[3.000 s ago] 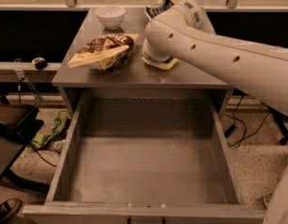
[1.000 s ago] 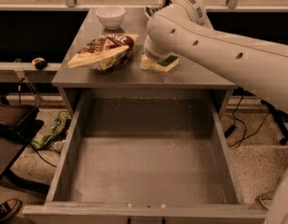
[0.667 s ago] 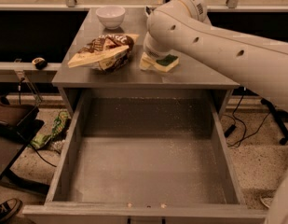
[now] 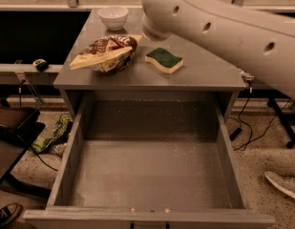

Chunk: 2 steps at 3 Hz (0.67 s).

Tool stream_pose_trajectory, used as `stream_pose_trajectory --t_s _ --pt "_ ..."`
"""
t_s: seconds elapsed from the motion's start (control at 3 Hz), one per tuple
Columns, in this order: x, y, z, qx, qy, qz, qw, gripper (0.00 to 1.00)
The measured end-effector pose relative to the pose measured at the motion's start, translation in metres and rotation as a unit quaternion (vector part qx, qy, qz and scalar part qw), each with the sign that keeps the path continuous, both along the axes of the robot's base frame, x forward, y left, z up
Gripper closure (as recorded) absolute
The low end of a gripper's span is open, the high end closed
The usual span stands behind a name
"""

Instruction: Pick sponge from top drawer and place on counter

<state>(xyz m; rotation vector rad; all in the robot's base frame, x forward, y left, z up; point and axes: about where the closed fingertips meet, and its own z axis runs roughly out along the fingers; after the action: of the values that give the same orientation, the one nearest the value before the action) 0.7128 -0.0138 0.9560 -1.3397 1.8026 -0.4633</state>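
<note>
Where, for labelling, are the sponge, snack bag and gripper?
sponge [image 4: 164,57], camera view, green scrub face.
snack bag [image 4: 106,54], camera view, its middle.
gripper, camera view, hidden behind arm end [image 4: 155,28] above counter [image 4: 204,71].

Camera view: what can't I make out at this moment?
All in the camera view:
- Pincer: not visible, presumably behind the arm's round end above the counter.
- Drawer handle: cut off by the bottom edge.
- Snack bag print: too small to read.

Single high front view, close, looking down into top drawer [image 4: 147,180], counter [image 4: 209,73] beyond, hand seemingly behind arm [image 4: 233,27]
</note>
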Motion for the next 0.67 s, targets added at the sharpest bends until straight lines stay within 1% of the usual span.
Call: stream_pose_trajectory --t_s 0.33,0.67 --pt "-0.047 0.023 0.127 -0.022 -0.105 -0.002 0.9943 0.74" --pt "-0.078 0.006 0.216 0.0 -0.175 -0.029 0.9842 0.79"
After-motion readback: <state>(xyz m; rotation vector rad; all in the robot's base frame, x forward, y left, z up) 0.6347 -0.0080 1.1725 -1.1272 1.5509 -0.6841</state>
